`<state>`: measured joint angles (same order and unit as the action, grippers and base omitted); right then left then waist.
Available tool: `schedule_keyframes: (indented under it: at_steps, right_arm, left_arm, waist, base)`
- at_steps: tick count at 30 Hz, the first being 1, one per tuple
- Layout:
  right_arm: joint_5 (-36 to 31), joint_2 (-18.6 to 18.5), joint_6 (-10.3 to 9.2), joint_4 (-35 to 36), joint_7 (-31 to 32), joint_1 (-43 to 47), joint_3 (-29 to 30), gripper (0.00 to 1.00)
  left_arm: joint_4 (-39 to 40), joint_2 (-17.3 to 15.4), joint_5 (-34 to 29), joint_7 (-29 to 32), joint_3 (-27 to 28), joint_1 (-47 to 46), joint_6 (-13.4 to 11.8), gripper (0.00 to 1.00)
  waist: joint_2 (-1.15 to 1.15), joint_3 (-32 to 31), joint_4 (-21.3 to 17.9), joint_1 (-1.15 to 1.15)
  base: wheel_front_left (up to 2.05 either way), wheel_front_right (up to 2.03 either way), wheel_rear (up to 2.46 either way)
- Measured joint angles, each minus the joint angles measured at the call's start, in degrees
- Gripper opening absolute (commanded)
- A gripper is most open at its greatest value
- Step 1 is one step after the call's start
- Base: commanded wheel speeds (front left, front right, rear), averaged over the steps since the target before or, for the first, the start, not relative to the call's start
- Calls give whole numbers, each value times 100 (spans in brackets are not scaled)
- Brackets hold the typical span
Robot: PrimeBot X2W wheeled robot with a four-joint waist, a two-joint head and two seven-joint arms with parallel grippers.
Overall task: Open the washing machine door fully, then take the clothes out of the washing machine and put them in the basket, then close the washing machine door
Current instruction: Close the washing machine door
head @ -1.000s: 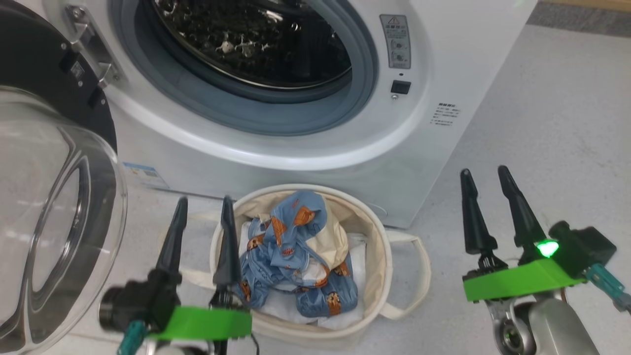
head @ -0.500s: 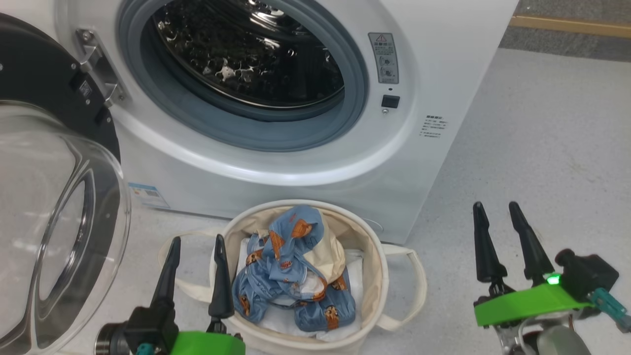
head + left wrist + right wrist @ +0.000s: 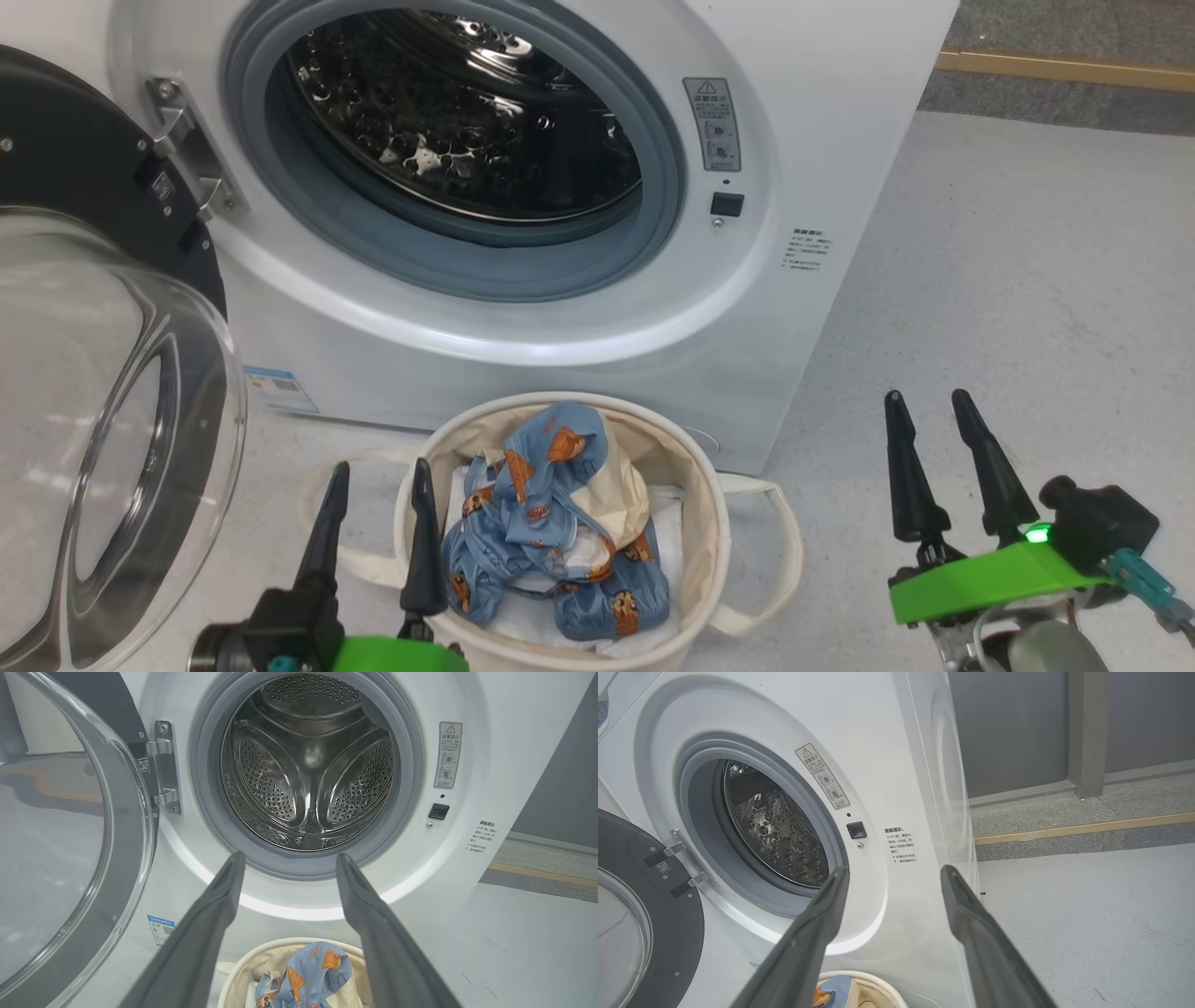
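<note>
We judged the unloading done: the clothes [image 3: 551, 523] lay bunched in the basket [image 3: 722, 537], which stood on the floor just in front of the washing machine [image 3: 822, 140], and the drum [image 3: 308, 765] showed bare steel. The step in hand was closing the washing machine door [image 3: 93, 420], swung wide at our left. That called for the left gripper [image 3: 379, 467] to get behind the door's black rim and push it round to the latch. Both it and the right gripper [image 3: 926, 397] hung with jaws spread, holding nothing. We counted one machine, one door, one basket with two handles, one bundle of clothes, two grippers.
</note>
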<state>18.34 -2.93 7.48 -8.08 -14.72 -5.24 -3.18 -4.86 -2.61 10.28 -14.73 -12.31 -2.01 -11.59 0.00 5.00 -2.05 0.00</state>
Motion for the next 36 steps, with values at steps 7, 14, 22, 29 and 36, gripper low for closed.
schedule_keyframes:
  at_steps: [7,14,22,29,36]
  right_arm:
    - [0,0,0,-3,0,1,-110,100]
    - [-1,0,0,-3,0,1,-125,100]
    - [0,0,0,-3,0,1,-140,100]
    - [2,0,0,-1,0,1,-138,100]
    - [34,0,0,-1,0,-6,-132,100]
  left_arm:
    - [-46,0,0,0,-98,69,1,100]
    - [-51,-1,2,0,-146,68,1,100]
    - [-108,-1,59,0,-172,70,9,100]
    - [-123,-1,154,0,-179,70,51,100]
    - [-148,-1,252,0,-189,65,51,100]
  waist:
    - [0,-19,9,0]
    - [0,-16,35,0]
    - [0,-56,27,0]
    - [0,-4,14,0]
    - [0,97,20,0]
  base:
    - [0,0,0]
    - [0,0,0]
    - [0,0,0]
    - [0,0,0]
    - [-6,6,0]
